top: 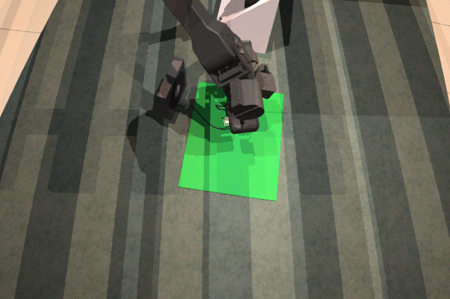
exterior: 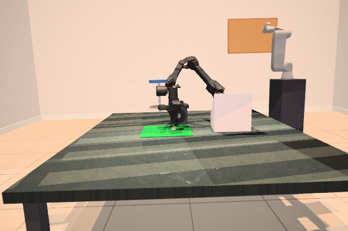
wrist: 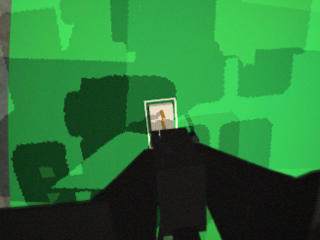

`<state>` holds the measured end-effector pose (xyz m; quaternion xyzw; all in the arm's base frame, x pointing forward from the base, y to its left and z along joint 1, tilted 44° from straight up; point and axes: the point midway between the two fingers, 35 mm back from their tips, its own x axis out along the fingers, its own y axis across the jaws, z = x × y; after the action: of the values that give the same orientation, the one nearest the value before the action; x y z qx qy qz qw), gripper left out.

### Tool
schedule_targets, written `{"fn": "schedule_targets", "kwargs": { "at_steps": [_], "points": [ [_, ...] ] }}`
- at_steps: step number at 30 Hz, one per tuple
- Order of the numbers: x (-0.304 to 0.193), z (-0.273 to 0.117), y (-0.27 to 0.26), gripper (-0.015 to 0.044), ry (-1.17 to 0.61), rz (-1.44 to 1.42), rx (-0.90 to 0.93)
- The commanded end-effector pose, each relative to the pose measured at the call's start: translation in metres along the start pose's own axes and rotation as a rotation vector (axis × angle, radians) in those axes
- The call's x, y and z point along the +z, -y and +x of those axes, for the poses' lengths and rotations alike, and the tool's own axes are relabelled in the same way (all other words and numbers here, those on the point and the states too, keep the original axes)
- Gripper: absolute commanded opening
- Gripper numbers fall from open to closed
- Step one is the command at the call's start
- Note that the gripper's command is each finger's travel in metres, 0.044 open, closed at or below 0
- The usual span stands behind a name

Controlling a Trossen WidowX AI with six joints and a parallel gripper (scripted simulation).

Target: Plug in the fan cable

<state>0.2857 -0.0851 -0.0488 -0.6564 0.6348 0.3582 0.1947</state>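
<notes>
The green board [top: 228, 175] [exterior: 151, 133] [wrist: 171, 49] lies flat on the table. The header [top: 226, 121] [exterior: 174, 129] [wrist: 156, 110] is a small white block with a tan pin part, inside a white outline. My gripper [exterior: 173, 123] [wrist: 173, 155] points down just above the board and is shut on the black plug [wrist: 181, 195]. In the wrist view the plug's front end overlaps the near part of the header. Whether the two touch or line up cannot be told. The top view has the fingertips hidden under the wrist. The black cable [top: 207, 121] curves from the fan to the gripper.
The dark fan [top: 169, 88] [exterior: 183, 116] stands upright beside the board. A white box [top: 250, 30] [exterior: 232, 113] stands at the arm's base. The striped table [top: 316, 234] [exterior: 112, 172] surrounds the board. Arm shadows fall across the board and header.
</notes>
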Motion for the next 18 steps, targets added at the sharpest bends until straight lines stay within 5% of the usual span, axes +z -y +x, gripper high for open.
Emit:
{"fn": "schedule_targets", "kwargs": {
  "at_steps": [1,18],
  "points": [
    [0.0012,0.0119,-0.0005,0.0000,0.004,0.000,0.002],
    [-0.0004,0.0211,0.0004,0.0000,0.004,-0.009,0.002]
  ]
}}
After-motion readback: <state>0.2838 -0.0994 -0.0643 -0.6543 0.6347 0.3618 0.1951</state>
